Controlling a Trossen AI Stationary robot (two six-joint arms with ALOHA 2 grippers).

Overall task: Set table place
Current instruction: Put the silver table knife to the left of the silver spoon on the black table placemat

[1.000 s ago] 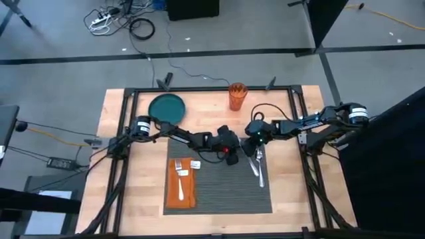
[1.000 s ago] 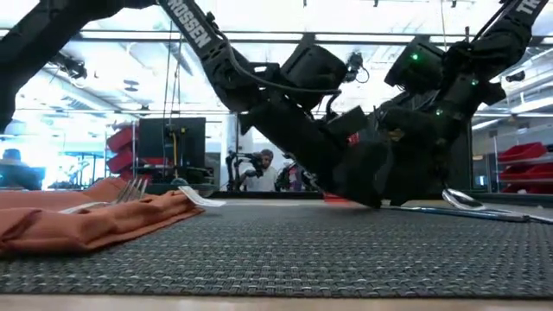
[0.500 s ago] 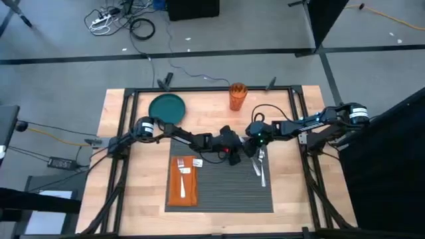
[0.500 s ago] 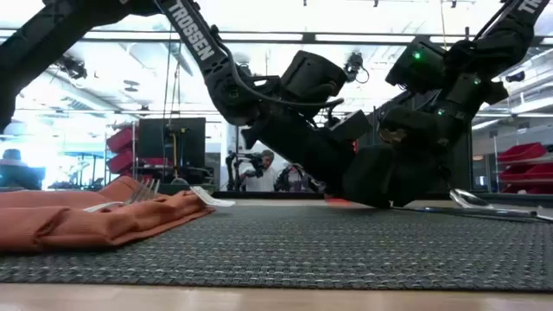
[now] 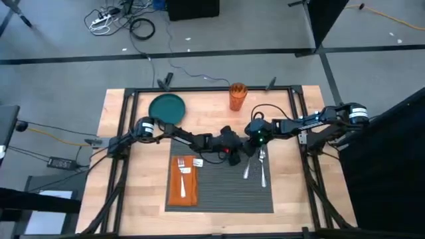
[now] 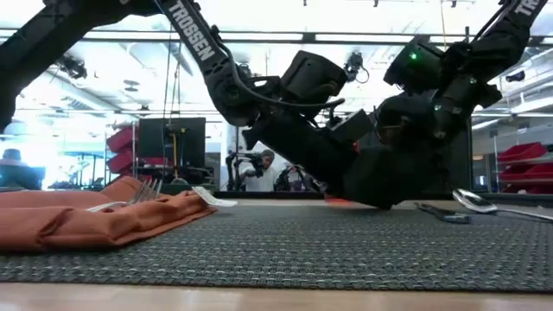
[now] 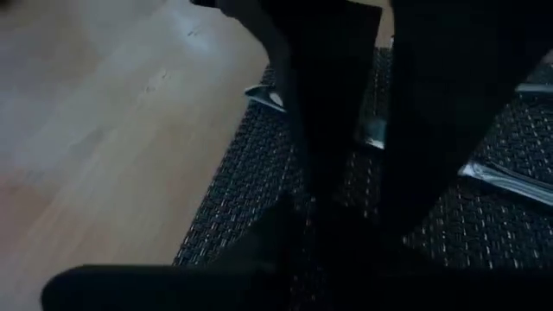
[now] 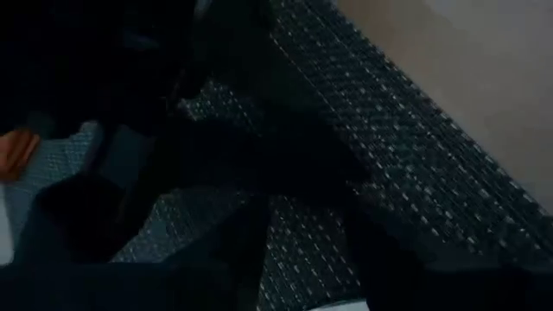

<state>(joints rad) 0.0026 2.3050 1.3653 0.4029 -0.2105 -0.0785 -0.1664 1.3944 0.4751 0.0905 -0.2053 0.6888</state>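
Mostly dark: both wrist views over placemat (image 7: pixel 233 207)

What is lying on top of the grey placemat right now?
On the placemat: an orange napkin with a fork on it at the left, and a spoon and another utensil at the right. Both grippers cover its far edge.

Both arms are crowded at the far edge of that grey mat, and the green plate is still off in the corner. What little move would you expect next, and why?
Probably the left pincer stays at the mat's far edge, near the centre. The placemat already holds the orange napkin with a fork on the left and two utensils on the right, but its middle is bare. The right pincer sits beside it.
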